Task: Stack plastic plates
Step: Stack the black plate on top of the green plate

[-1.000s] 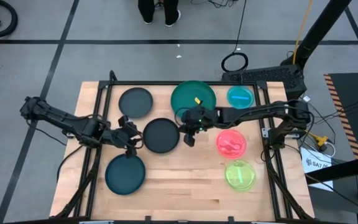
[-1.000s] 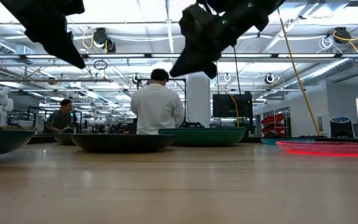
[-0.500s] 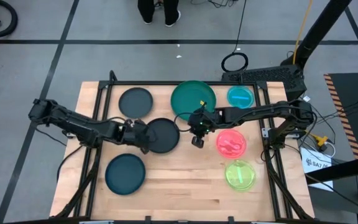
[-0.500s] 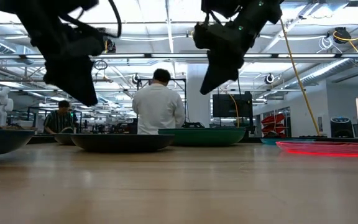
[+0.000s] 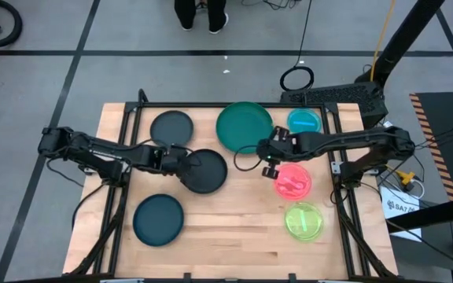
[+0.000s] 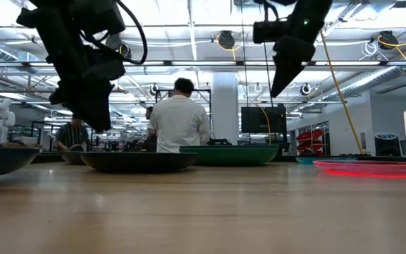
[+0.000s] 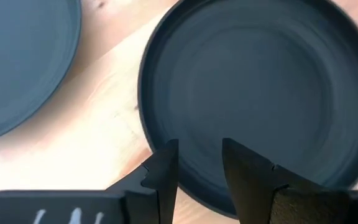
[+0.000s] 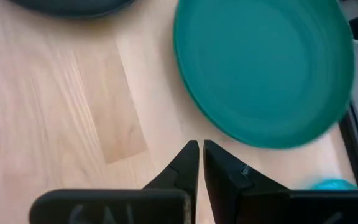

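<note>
Seven plates lie flat on the wooden table: a large green plate [image 5: 244, 126], a dark grey plate [image 5: 171, 128], a middle dark plate [image 5: 204, 170], a teal plate [image 5: 158, 219], and small blue [image 5: 303, 122], pink [image 5: 292, 179] and lime [image 5: 303, 221] plates. My left gripper [image 5: 184, 162] hangs open over the middle dark plate's left rim [image 7: 166, 134]; the low view shows my left gripper [image 6: 99, 121] above the middle dark plate [image 6: 138, 161], apart from it. My right gripper [image 5: 270, 159] is shut and holds nothing, hanging above bare wood between the green and pink plates.
A black frame rail [image 5: 211, 104] runs along the table's far edge and down both sides. Bare wood lies along the near edge [image 5: 226, 248]. A person in white [image 6: 178, 120] stands in the room beyond the table.
My left gripper has moved toward the table's right and come down over the middle dark plate's left rim. My right gripper has moved right, away from that plate toward the pink one. No plate has moved.
</note>
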